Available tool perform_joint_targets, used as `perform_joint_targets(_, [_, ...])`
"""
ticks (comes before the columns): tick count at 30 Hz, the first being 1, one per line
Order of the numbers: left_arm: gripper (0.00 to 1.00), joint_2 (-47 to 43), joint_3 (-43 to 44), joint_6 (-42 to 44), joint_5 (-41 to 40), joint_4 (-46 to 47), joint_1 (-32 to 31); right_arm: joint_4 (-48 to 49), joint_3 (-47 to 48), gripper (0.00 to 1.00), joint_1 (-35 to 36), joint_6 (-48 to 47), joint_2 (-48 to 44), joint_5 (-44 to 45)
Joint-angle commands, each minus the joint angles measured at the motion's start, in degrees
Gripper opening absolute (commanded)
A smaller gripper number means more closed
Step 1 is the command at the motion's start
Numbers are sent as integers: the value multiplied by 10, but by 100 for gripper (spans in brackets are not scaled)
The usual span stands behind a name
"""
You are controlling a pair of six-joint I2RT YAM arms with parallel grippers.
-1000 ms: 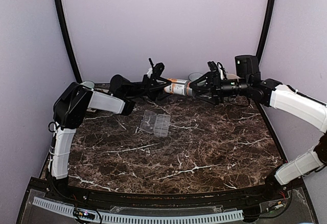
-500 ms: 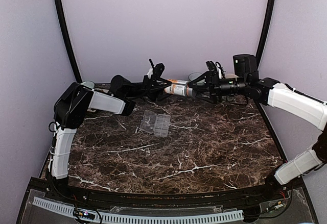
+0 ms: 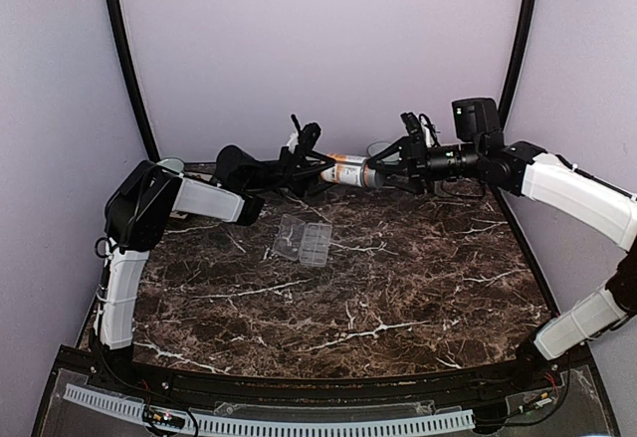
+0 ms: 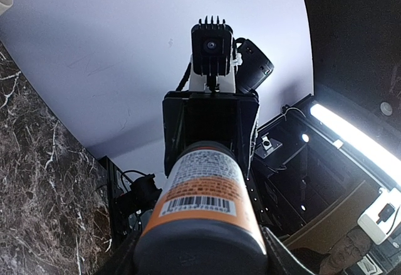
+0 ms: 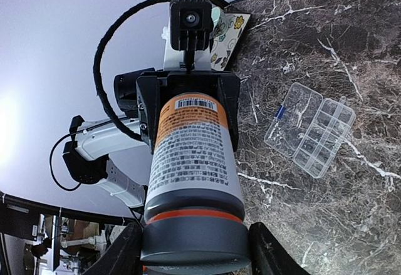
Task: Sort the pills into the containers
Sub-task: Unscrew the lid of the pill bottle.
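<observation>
Left gripper [image 3: 323, 170] and right gripper [image 3: 374, 176] around bottle [image 3: 346, 170], containers [image 3: 304, 241] well apart on table [image 3: 398, 298]

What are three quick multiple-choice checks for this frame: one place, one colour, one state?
1. Where is the bottle?
A) tucked in a drawer
B) held up between left gripper and right gripper
C) lying on the floor
2. Colour of the cap?
A) grey
B) blue
C) green
3. State of the organizer lid?
A) shut
B) open, folded flat
C) under a cloth

Answers:
1 B: the top view shows it horizontal above the table.
2 A: the right wrist view shows it grey.
3 B: the lid lies beside the compartments.
</observation>
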Motion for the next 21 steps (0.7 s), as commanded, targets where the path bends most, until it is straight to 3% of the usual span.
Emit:
perform_joint_targets(1, [35,-4,19,13,0,10,-2,-50,41,40,9,-69,4,41])
perform_joint_targets(8, [34,-2,19,6,0,14,-3,-163,98,38,49,-231,8,176])
perform_joint_targets(21, [34,0,18,-4,-3,24,-3,-164,59,38,131,-423,-45,425])
